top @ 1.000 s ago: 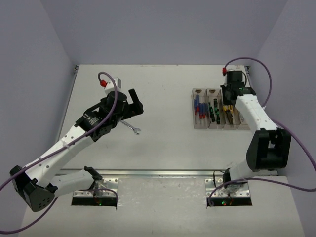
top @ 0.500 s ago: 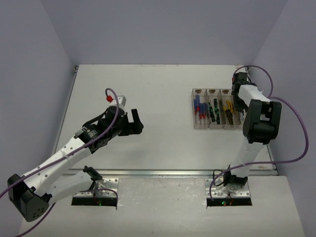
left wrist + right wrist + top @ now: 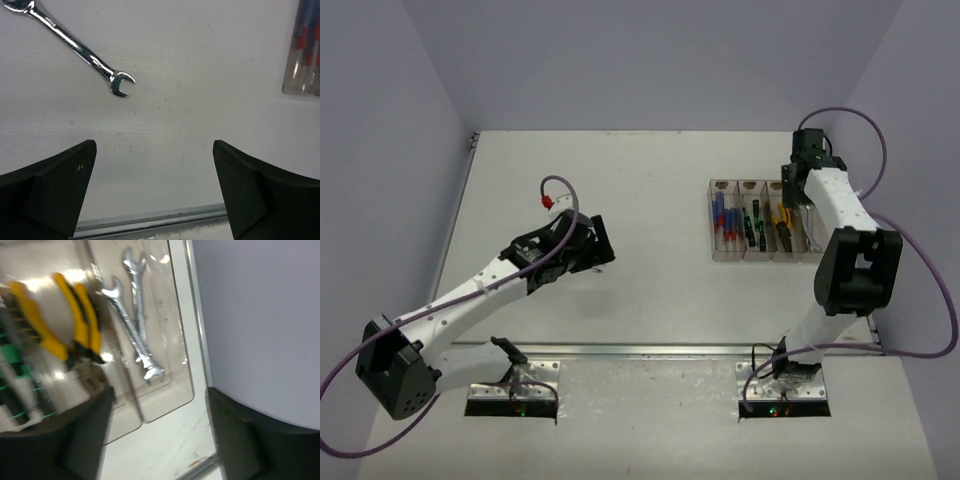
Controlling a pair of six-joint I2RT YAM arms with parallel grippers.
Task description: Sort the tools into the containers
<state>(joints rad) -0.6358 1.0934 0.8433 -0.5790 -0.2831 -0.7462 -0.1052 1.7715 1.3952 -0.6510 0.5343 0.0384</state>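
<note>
1 silver wrench point(image 3: 72, 41) ahead-left of, not between, the wide, empty jaws of the left gripper point(image 3: 154, 150)

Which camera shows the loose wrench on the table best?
The left wrist view: the wrench lies sharp on the table, beyond the open left gripper. In the top view the left arm hides it. The right wrist view shows only wrenches in a bin.
</note>
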